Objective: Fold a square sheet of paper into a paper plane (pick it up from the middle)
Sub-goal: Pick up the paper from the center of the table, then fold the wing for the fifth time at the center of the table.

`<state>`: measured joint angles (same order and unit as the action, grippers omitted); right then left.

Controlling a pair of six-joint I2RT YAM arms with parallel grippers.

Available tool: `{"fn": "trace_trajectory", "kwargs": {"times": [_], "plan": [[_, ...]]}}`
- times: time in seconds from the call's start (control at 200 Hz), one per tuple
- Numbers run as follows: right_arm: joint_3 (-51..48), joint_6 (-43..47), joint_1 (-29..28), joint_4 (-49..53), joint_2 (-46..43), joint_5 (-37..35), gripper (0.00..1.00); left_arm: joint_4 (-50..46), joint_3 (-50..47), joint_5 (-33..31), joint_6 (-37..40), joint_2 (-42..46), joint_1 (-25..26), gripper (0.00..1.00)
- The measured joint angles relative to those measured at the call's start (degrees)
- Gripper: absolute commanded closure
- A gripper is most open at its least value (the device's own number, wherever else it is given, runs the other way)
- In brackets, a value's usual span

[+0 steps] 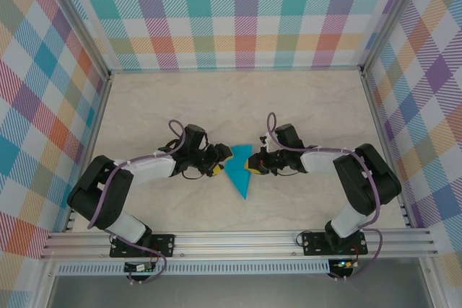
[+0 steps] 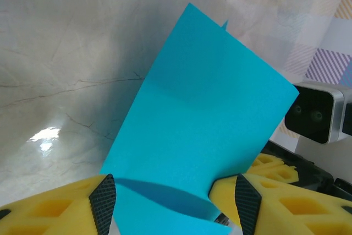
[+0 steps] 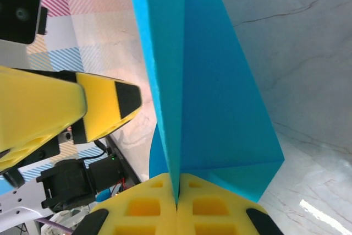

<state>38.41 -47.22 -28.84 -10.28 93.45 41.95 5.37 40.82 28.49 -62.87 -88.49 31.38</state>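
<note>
- My right jaws: clenched on the crease of the folded teal paper (image 3: pixel 220 97).
- My left jaws: released, fingers (image 2: pixel 103 202) either side of the paper's edge.
- Paper: pointed wedge, mid-table (image 1: pixel 180 106), between both jaws.

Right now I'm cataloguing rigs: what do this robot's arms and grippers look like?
The left arm and right arm have black joints, white link covers and looping purple cables. The left gripper and right gripper have yellow fingers with black pads.

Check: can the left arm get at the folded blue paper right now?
Probably yes: the left gripper stands open with the paper between its jaws, while the right gripper, shut on it, holds it up; nothing intervenes.
</note>
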Motion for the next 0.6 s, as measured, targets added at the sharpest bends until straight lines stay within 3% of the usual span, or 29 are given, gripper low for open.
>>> {"fn": "trace_trajectory", "kwargs": {"times": [0.415,0.6], "plan": [[-0.1,-1.7,0.4,-3.1,-2.9,3.1,0.95,4.8,-1.5,5.9,-0.3,-0.1,-6.2,0.35],[-0.1,-2.4,0.4,-4.3,-3.0,4.4,0.95,8.0,-1.6,9.7,0.2,-0.1,-7.2,0.40]]}}
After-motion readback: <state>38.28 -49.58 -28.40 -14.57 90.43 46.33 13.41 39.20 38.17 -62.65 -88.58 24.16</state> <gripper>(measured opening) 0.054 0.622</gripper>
